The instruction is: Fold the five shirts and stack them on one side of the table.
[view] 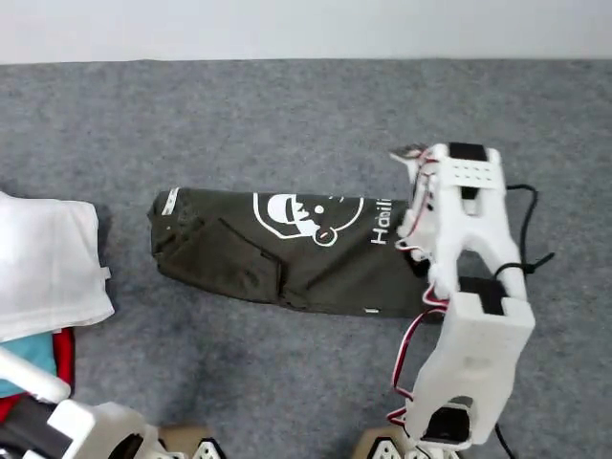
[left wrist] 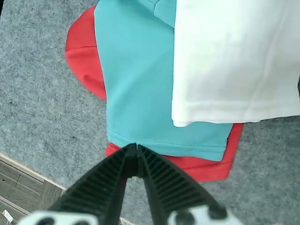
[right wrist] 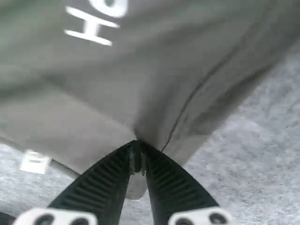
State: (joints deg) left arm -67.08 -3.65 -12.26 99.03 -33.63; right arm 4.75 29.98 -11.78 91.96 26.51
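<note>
The right claw is pressed together on a fold of the dark green shirt, pinching cloth between its ribbed black tips near the shirt's edge. A small white tag sits on the hem close by. From above, this shirt lies folded into a long band across the middle of the grey tabletop, with its white print facing up and its collar end pointing toward the pile. The white right arm stands over the opposite end.

The left claw has its tips together with nothing between them. It hangs just over the edge of the pile, where the red shirt meets the tabletop. The pile has the red shirt at the bottom, a teal shirt on it, and a white shirt on top. From above, the pile sits at one side of the tabletop, well apart from the green shirt, and the white shirt covers most of it.
</note>
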